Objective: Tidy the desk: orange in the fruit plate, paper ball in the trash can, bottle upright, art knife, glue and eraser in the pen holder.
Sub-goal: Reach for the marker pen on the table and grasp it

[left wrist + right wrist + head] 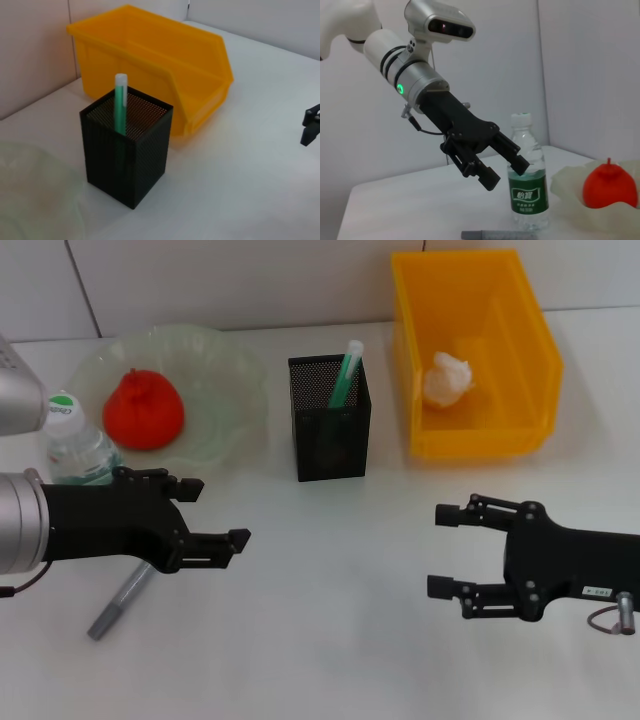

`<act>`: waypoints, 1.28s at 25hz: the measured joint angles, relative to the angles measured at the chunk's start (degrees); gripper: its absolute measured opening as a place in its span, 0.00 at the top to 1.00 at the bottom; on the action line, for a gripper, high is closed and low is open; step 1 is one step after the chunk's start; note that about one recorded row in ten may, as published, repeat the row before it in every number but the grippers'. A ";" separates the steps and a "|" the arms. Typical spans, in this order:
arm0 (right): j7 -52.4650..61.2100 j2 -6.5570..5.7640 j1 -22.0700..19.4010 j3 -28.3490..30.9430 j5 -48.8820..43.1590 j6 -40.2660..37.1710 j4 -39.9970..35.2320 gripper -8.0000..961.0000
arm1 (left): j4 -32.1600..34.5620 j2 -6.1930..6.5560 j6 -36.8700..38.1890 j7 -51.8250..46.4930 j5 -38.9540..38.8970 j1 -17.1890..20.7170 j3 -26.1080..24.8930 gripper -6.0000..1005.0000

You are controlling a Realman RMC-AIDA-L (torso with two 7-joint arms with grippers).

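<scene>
The orange (143, 410) lies in the fruit plate (225, 370) at the back left. Beside the plate the bottle (75, 445) stands upright. A green, white-capped glue stick (347, 375) leans inside the pen holder (329, 418). The paper ball (447, 378) rests in the trash can (470, 440). A grey art knife (120, 602) lies flat on the table under my left arm. My left gripper (218, 512) hovers open and empty just right of the bottle. At the right front, my right gripper (438, 550) is open and empty. The eraser is out of view.
The white table (330, 640) runs back to a tiled wall. In the right wrist view the left gripper (507, 172) hangs in front of the bottle (529, 192), with the art knife (500, 235) below it and the orange (610, 184) beyond.
</scene>
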 joint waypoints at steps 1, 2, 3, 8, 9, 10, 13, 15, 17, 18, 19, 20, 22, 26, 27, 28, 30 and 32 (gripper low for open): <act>0.00 -0.16 -0.10 0.14 0.00 -0.03 -0.01 0.14 | 0.01 0.02 -0.19 -0.17 0.04 0.12 0.00 0.19; 0.00 -0.26 -0.23 0.30 0.00 -0.08 -0.07 0.14 | 0.01 0.04 -0.42 -0.37 0.04 0.30 0.01 0.19; 0.00 -0.37 -0.43 0.54 0.00 -0.13 -0.21 0.14 | 0.01 0.04 -0.42 -0.37 0.04 0.30 0.01 0.19; 0.41 -1.14 -0.68 2.06 -0.05 -0.34 -0.62 0.14 | -0.02 0.01 -0.55 -1.69 0.77 0.34 0.74 0.19; 0.54 -1.24 -0.60 2.00 -0.15 -0.34 -0.62 0.14 | -0.02 0.01 -0.55 -1.69 0.77 0.34 0.74 0.19; 0.57 -1.31 -0.50 1.90 -0.24 -0.37 -0.63 0.14 | -0.05 0.00 -0.54 -4.31 3.53 -0.39 1.83 0.19; 0.57 -1.33 -0.40 1.70 -0.40 -0.35 -0.73 0.14 | 0.26 0.00 -0.54 -8.16 7.10 -1.03 3.52 0.19; 0.57 -1.34 -0.44 1.72 -0.42 -0.20 -0.76 0.14 | 0.26 0.00 -0.54 -8.16 7.10 -1.03 3.52 0.19; 0.45 -1.35 -0.49 1.67 -0.44 -0.04 -0.77 0.14 | 0.83 -0.05 -0.57 -15.30 11.92 -2.28 5.91 0.19; 0.39 -1.35 -0.48 1.59 -0.47 0.15 -0.78 0.14 | 0.83 -0.05 -0.57 -15.30 11.92 -2.28 5.91 0.19; 0.36 -1.35 -0.43 1.51 -0.50 0.32 -0.79 0.14 | 0.83 -0.06 -0.53 -18.13 14.16 -3.16 6.71 0.19; 0.26 -1.35 -0.31 1.43 -0.60 0.68 -0.79 0.14 | 0.83 -0.06 -0.53 -18.13 14.16 -3.16 6.71 0.19; 0.23 -1.35 -0.24 1.39 -0.63 0.90 -0.79 0.14 | 0.58 -0.09 0.61 -25.51 22.06 -6.03 9.68 0.19; 0.21 -1.23 -0.16 1.26 -0.73 1.58 -0.77 0.14 | -0.07 -0.22 2.19 -31.25 25.38 -8.08 10.35 0.19; 0.20 -1.22 -0.16 1.26 -0.74 1.84 -0.76 0.14 | -0.07 -0.22 2.19 -31.25 25.38 -8.08 10.35 0.19; 0.20 -1.18 -0.16 1.25 -0.78 2.09 -0.74 0.14 | -0.22 -0.22 2.31 -31.95 25.43 -8.34 10.23 0.19; 0.19 -1.08 -0.17 1.25 -0.97 2.44 -0.73 0.14 | -1.30 -0.21 2.85 -33.33 26.11 -9.32 10.10 0.19; 0.19 -1.03 -0.17 1.25 -1.12 2.56 -0.73 0.14 | -1.93 -0.22 3.18 -33.87 26.69 -9.64 10.05 0.19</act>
